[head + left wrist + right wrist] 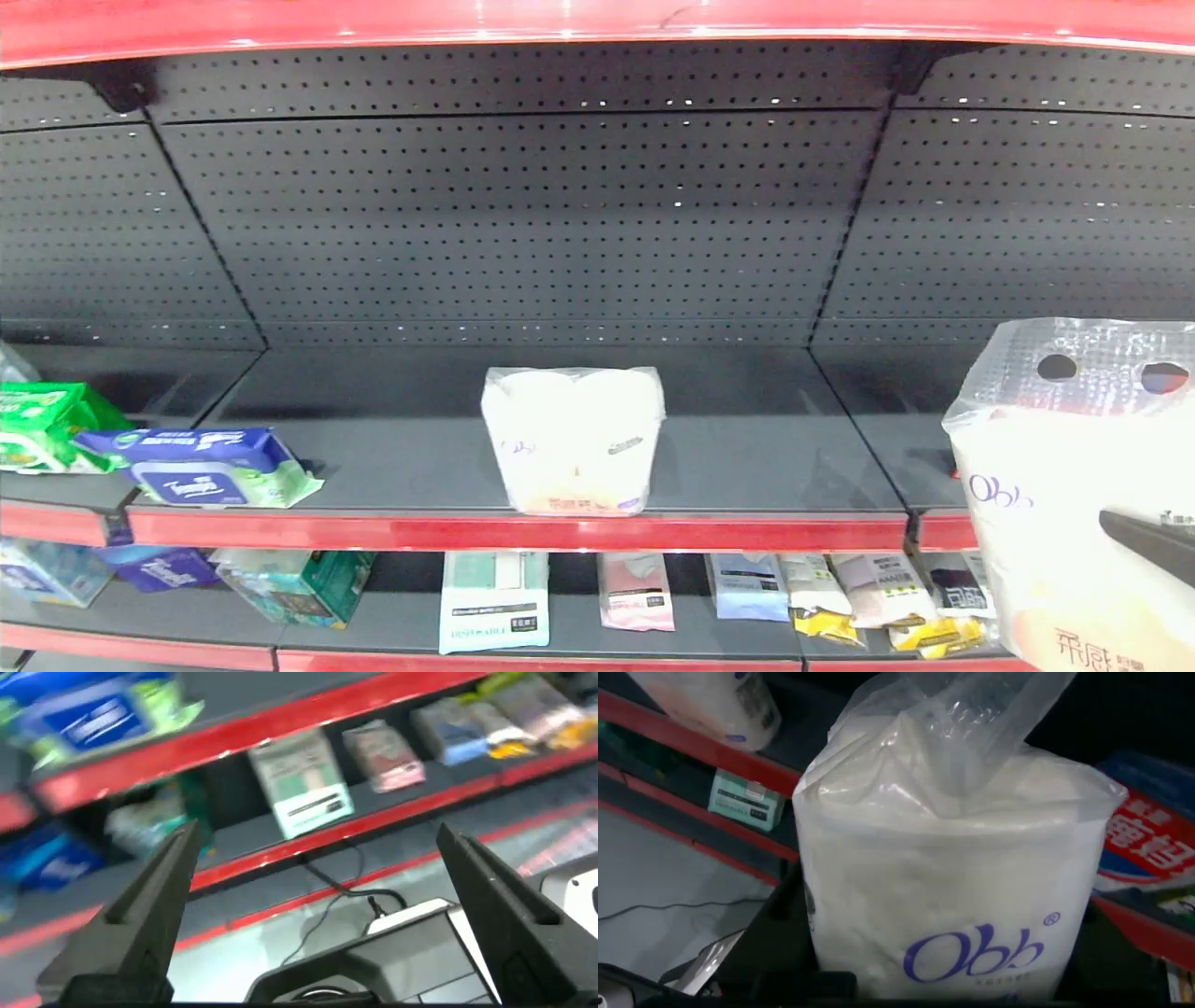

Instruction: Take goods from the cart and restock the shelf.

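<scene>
A white paper-roll pack in clear plastic [571, 439] stands upright at the front middle of the dark shelf board [747, 448]. A second, like pack [1074, 504] with a punched carry handle hangs at the lower right, in front of the shelf's red edge [523, 532]. My right gripper [952, 985] is shut on this pack [952, 887], with one dark finger [1153, 546] across its front. In the left wrist view, my left gripper [318, 887] is open and holds nothing, low in front of the lower shelves.
A blue wipes pack [205, 465] and a green pack [47, 425] lie at the shelf's left end. The lower shelf holds several flat pouches [493, 602] and boxes [299, 583]. Bare board lies on both sides of the standing pack. A cable [336, 896] runs over the floor.
</scene>
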Robot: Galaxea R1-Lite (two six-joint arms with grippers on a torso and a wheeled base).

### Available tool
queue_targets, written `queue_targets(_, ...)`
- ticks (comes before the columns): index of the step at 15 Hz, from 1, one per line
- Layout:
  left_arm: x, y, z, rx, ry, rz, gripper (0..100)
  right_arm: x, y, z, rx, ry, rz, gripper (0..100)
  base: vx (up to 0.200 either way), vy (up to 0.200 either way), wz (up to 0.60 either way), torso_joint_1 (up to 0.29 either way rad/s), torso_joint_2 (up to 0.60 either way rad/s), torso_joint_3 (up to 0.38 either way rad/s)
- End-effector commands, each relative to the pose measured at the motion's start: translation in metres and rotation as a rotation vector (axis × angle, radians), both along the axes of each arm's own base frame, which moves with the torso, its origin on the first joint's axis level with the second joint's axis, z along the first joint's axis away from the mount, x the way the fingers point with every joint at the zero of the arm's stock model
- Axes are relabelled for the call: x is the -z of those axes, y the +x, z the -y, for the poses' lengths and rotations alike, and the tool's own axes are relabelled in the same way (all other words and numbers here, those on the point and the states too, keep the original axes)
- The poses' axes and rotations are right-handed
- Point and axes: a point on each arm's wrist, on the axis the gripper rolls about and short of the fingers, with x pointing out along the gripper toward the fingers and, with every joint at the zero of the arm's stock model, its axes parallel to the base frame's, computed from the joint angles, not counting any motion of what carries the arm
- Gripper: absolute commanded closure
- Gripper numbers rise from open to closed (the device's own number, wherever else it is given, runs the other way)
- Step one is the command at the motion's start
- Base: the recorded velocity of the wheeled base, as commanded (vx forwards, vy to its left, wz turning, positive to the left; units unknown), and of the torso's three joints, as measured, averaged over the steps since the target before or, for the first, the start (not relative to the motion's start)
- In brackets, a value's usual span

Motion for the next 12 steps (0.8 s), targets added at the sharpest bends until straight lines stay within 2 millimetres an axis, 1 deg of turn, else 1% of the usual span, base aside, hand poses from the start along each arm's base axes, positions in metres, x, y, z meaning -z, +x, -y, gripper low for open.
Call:
queue_targets(1, 0.0, 0.001, 0.0, -0.005, 0.002, 0.002, 0, 0.001, 0.003, 0.0, 0.001, -0.001, -0.015, 100, 0.0, 0.0, 0.0, 0.0, 0.0, 0.0)
queue_targets(3, -0.002, 0.001, 0.0, -0.009, 0.0, 0.019, 0, 0.001, 0.006, 0.0, 0.001, 0.0, -0.009, 100, 0.0, 0.0, 0.0, 0.0, 0.0, 0.0)
queue_targets(4, -0.002, 0.0, 0.0, -0.009, -0.003, 0.032, 0, 0.001, 0.01, 0.0, 0.001, -0.001, -0.012, 100, 0.0, 0.0, 0.0, 0.0, 0.0, 0.0)
queue_targets(5, 0.0, -0.003, -0.001, -0.011, -0.007, 0.05, 0, 0.0, 0.019, -0.001, 0.002, 0.002, -0.005, 100, 0.0, 0.0, 0.0, 0.0, 0.0, 0.0)
queue_targets(7, 0.01, -0.012, -0.003, -0.015, -0.016, 0.099, 0, 0.002, 0.043, -0.003, -0.005, 0.016, -0.011, 100, 0.0, 0.0, 0.0, 0.0, 0.0, 0.0)
queue_targets(8, 0.015, -0.014, -0.003, -0.017, -0.019, 0.112, 0, 0.004, 0.051, -0.004, -0.018, 0.019, -0.015, 100, 0.0, 0.0, 0.0, 0.0, 0.0, 0.0)
queue_targets(9, 0.019, -0.013, -0.003, -0.03, -0.019, 0.117, 0, 0.005, 0.071, -0.009, -0.089, 0.045, -0.002, 100, 0.0, 0.0, 0.0, 0.0, 0.0, 0.0)
queue_targets(11, 0.021, -0.008, -0.003, -0.047, -0.037, 0.135, 0, 0.01, 0.097, -0.014, -0.158, 0.071, 0.017, 100, 0.0, 0.0, 0.0, 0.0, 0.0, 0.0)
queue_targets(12, 0.025, -0.004, -0.002, -0.061, -0.085, 0.145, 0, 0.014, 0.109, -0.016, -0.187, 0.082, 0.014, 100, 0.0, 0.0, 0.0, 0.0, 0.0, 0.0)
